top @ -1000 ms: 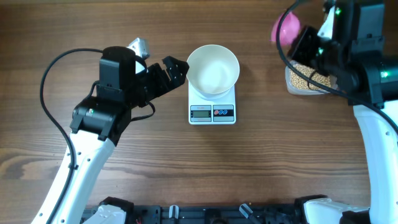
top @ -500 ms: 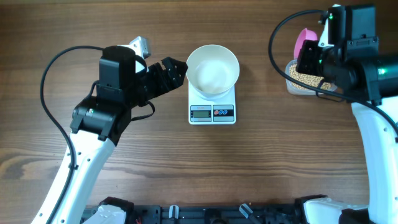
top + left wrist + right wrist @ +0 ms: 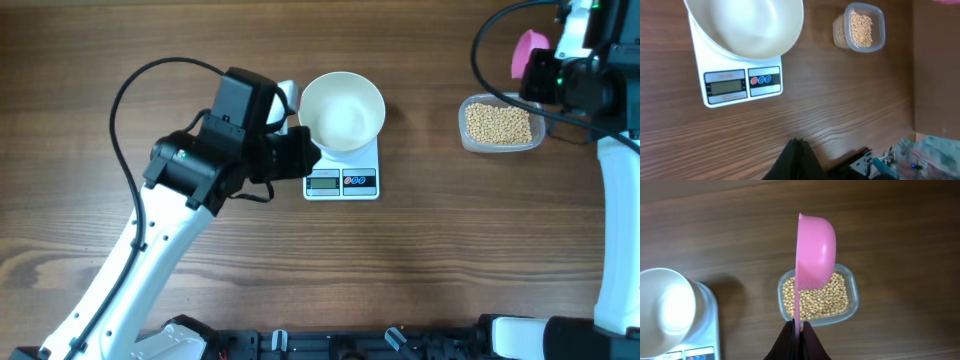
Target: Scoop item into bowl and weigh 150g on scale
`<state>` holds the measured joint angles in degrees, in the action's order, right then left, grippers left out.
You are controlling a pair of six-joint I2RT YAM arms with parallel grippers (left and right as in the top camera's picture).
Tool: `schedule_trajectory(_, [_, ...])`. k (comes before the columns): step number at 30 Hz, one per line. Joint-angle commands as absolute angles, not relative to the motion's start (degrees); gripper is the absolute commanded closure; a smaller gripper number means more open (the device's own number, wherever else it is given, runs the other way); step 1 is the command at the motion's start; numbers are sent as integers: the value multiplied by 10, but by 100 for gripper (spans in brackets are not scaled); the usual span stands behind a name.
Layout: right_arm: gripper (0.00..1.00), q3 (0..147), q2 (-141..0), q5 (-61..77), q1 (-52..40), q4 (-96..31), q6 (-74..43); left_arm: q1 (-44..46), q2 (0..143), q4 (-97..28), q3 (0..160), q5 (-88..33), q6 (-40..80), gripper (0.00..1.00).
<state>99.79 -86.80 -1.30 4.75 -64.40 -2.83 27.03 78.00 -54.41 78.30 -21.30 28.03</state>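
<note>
White bowl [image 3: 342, 110] upright on scale [image 3: 341, 182] (beans [image 3: 500, 123] well apart)

Overhead looks straight down; both wrist cameras — nearer, slanted — also catch the scale [image 3: 341, 182] and bowl [image 3: 342, 112].

Left jaws now shut, beside scale [image 3: 341, 183]

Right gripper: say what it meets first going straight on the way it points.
Likely the tan beans in the clear plastic tub: in the wrist view the right gripper, shut on the pink plastic scoop, points at them, the scoop's cup leading. Depth is unclear.
</note>
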Motion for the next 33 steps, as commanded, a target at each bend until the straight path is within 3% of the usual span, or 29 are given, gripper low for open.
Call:
schedule_trajectory(1, [96, 1004, -874, 1, 48, -637, 2, 291, 790, -543, 775, -209, 277, 96])
schedule_trajectory(5, [96, 1004, -874, 1, 48, -604, -17, 349, 851, -540, 757, -191, 343, 96])
schedule_trajectory(9, [96, 1004, -875, 17, 48, -589, -17, 425, 911, -524, 757, -39, 458, 96])
schedule_trajectory(12, [96, 1004, -874, 67, 48, -620, -17, 463, 951, -479, 757, -3, 468, 96])
schedule_trajectory(19, [96, 1004, -874, 108, 48, -669, -53, 460, 1020, -439, 757, 81, 470, 96])
schedule_trajectory(23, [96, 1004, -874, 101, 48, -687, -60, 430, 1021, -482, 757, 60, 467, 96])
schedule_trajectory(26, [96, 1004, -874, 95, 48, -695, -60, 402, 989, -491, 757, -49, 375, 96])
schedule_trajectory(33, [96, 1004, -874, 95, 48, -697, -60, 388, 766, -521, 707, -55, 303, 96])
